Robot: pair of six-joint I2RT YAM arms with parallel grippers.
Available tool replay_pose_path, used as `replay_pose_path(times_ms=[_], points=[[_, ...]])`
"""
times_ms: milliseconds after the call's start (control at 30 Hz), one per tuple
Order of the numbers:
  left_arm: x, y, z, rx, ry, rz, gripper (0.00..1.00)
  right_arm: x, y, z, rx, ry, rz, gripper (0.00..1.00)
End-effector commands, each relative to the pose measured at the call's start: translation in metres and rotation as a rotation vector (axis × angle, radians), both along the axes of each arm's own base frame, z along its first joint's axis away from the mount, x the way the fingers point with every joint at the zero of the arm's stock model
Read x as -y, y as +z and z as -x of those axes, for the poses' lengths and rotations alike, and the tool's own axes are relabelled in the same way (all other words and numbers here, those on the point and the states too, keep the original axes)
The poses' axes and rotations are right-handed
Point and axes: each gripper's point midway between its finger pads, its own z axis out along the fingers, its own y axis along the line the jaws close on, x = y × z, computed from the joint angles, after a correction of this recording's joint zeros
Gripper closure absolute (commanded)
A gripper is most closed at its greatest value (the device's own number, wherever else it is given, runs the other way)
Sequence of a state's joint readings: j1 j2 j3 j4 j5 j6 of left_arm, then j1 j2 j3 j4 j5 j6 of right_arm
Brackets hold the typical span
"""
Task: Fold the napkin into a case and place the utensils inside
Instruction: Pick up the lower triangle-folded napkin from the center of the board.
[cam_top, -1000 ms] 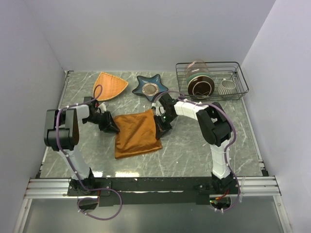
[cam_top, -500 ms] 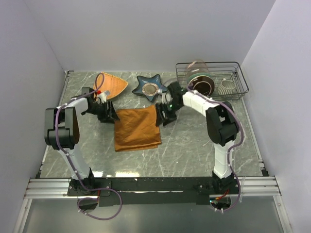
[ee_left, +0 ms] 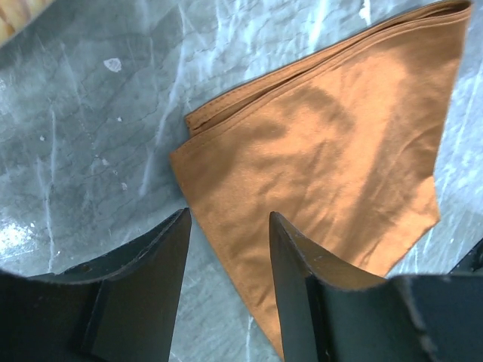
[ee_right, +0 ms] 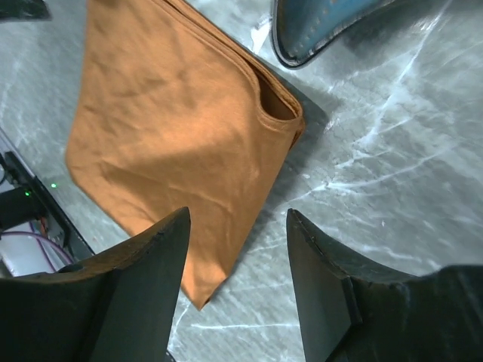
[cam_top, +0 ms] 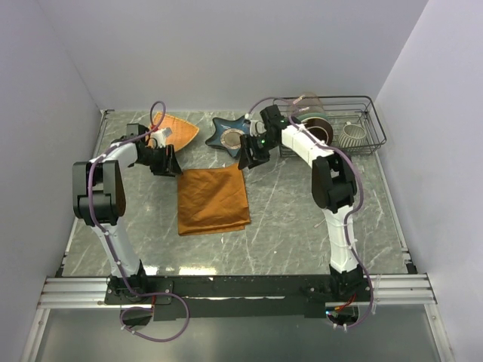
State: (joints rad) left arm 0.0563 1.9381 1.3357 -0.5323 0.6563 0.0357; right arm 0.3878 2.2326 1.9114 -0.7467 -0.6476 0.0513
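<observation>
The rust-orange napkin (cam_top: 213, 200) lies flat on the marble table, folded double into a near-square. Its layered edges show in the left wrist view (ee_left: 324, 151) and in the right wrist view (ee_right: 173, 128), where the far corner gapes a little. My left gripper (cam_top: 167, 161) hovers just off the napkin's far left corner, open (ee_left: 229, 215), with nothing between its fingers. My right gripper (cam_top: 247, 156) hangs above the far right corner, also open and empty (ee_right: 238, 213). The utensils are out of view.
A light orange woven triangular plate (cam_top: 170, 132) lies behind the left gripper. A blue star-shaped dish (cam_top: 230, 136) sits behind the napkin, its rim also showing in the right wrist view (ee_right: 324, 23). A wire rack (cam_top: 371, 124) with plates and a cup stands back right.
Both grippers let go of the napkin's side edges, opened and pulled back toward the rear of the table. The napkin settled flat and square.
</observation>
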Motion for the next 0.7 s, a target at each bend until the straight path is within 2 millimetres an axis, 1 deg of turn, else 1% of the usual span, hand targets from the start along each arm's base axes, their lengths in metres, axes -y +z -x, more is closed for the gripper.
replay_pose_path(times_ms=[0, 67, 100, 167, 200, 233, 300, 333, 367, 400, 433, 467, 500, 533, 567, 600, 667], points=[[0.001, 0.001, -0.001, 0.032, -0.023, -0.023, 0.48, -0.012, -0.007, 0.006, -0.032, 0.024, -0.026, 0.38], [0.002, 0.002, 0.002, 0.034, -0.025, -0.024, 0.48, -0.015, -0.012, 0.012, -0.056, 0.027, -0.030, 0.38], [0.003, 0.001, 0.004, 0.028, -0.025, -0.025, 0.48, -0.015, -0.020, 0.017, -0.073, 0.029, -0.025, 0.39], [0.002, 0.001, 0.006, 0.027, -0.018, -0.027, 0.48, -0.015, -0.029, 0.024, -0.105, 0.022, -0.023, 0.41], [0.002, 0.000, 0.008, 0.025, -0.020, -0.029, 0.48, -0.014, -0.037, 0.029, -0.129, 0.023, -0.014, 0.44], [0.002, 0.000, 0.009, 0.023, -0.019, -0.032, 0.48, -0.014, -0.041, 0.033, -0.141, 0.027, -0.008, 0.49], [0.002, 0.001, 0.012, 0.024, -0.020, -0.032, 0.48, -0.014, -0.048, 0.041, -0.161, 0.027, 0.000, 0.55], [0.002, 0.001, 0.013, 0.025, -0.022, -0.032, 0.49, -0.014, -0.049, 0.044, -0.170, 0.024, 0.001, 0.65], [0.002, 0.004, 0.013, 0.033, -0.023, -0.032, 0.48, -0.015, -0.046, 0.047, -0.163, 0.031, -0.004, 0.69], [0.002, 0.004, 0.016, 0.029, -0.022, -0.032, 0.48, -0.014, -0.049, 0.053, -0.177, 0.036, -0.002, 0.71], [0.002, 0.005, 0.017, 0.031, -0.021, -0.030, 0.48, -0.016, -0.048, 0.057, -0.182, 0.041, -0.005, 0.79], [0.003, 0.007, 0.017, 0.037, -0.022, -0.031, 0.48, -0.016, -0.044, 0.060, -0.179, 0.046, -0.007, 0.83], [0.003, 0.007, 0.020, 0.034, -0.024, -0.028, 0.48, -0.018, -0.044, 0.067, -0.193, 0.057, -0.006, 0.90], [0.003, 0.008, 0.021, 0.034, -0.024, -0.028, 0.49, -0.018, -0.043, 0.070, -0.199, 0.059, -0.008, 0.95], [0.003, 0.011, 0.021, 0.043, -0.023, -0.029, 0.49, -0.018, -0.037, 0.073, -0.196, 0.064, -0.016, 0.99], [0.003, 0.010, 0.024, 0.040, -0.025, -0.029, 0.49, -0.017, -0.037, 0.079, -0.208, 0.065, -0.014, 1.00], [0.003, 0.012, 0.027, 0.044, -0.025, -0.028, 0.49, -0.015, -0.029, 0.085, -0.212, 0.061, -0.025, 1.00]])
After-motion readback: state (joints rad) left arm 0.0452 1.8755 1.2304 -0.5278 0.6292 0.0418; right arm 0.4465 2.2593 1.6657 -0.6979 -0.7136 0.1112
